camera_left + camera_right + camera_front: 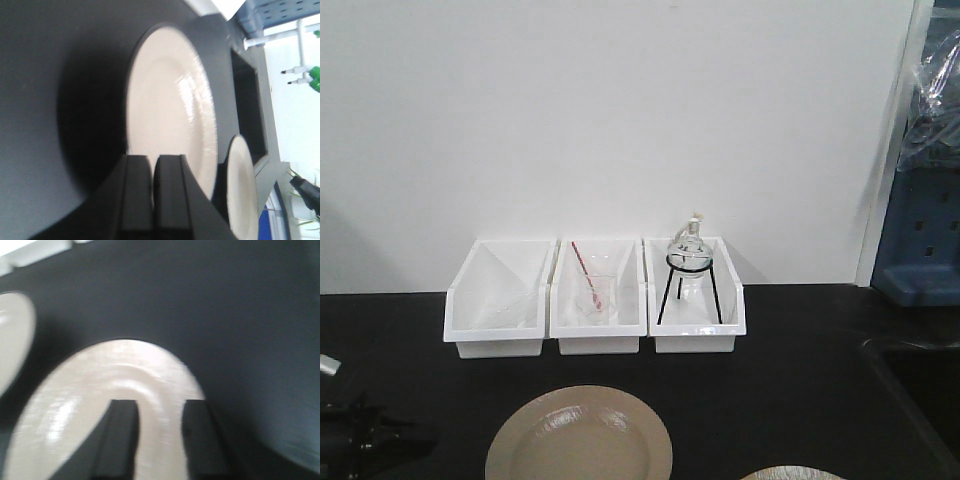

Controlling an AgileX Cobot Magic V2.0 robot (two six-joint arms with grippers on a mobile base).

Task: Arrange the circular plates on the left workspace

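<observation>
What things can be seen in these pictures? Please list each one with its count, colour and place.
plates: two, beige, on the countertop front; the second is cut off at the bottom edge
bins: three, white, in a row against the wall
flask: one, clear, on a black tripod in the right bin
beaker: one, clear, with a red rod, in the middle bin
sink: one, black, recessed at the right
left claw: one, black, shut, beside the plates
right claw: one, black, open, over a plate

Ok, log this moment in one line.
left fingers shut, beside left plate | right fingers open over right plate | both flat on counter
</observation>
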